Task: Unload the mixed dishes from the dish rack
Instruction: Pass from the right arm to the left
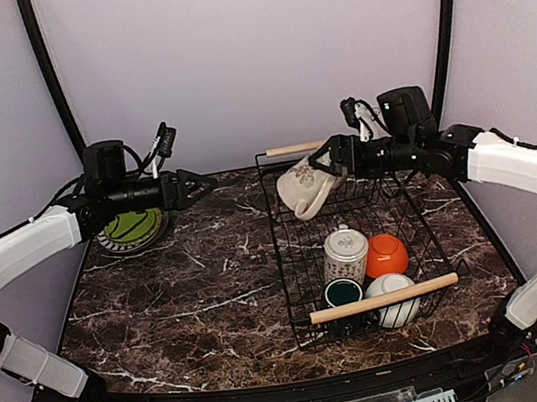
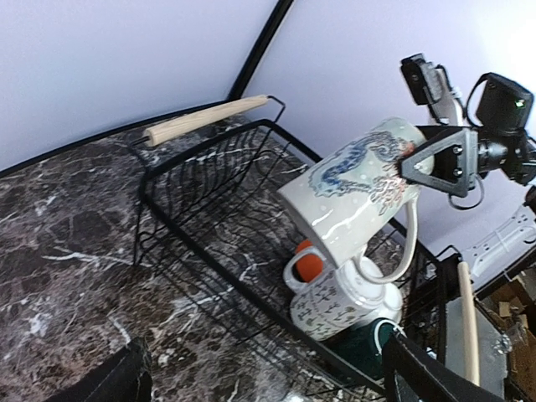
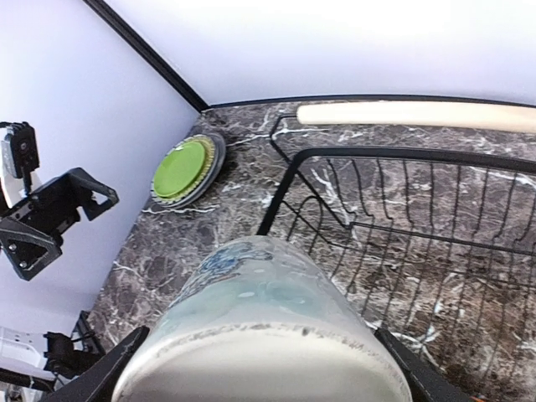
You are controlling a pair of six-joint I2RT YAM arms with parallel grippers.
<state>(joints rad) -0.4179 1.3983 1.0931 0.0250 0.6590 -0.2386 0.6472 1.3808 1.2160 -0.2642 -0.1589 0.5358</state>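
Though illegibly small, perhaps lettering on the patterned white mug (image 2: 345, 300)

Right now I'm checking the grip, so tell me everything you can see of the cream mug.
The cream mug looks like glazed ceramic: wide and round, with a blue and reddish figure painted on its side and a loop handle hanging below. It is tilted in the air over the far end of the rack, clear of the dishes beneath. The right gripper clamps it across its body near one end; nothing else touches it. Its inside is not visible.
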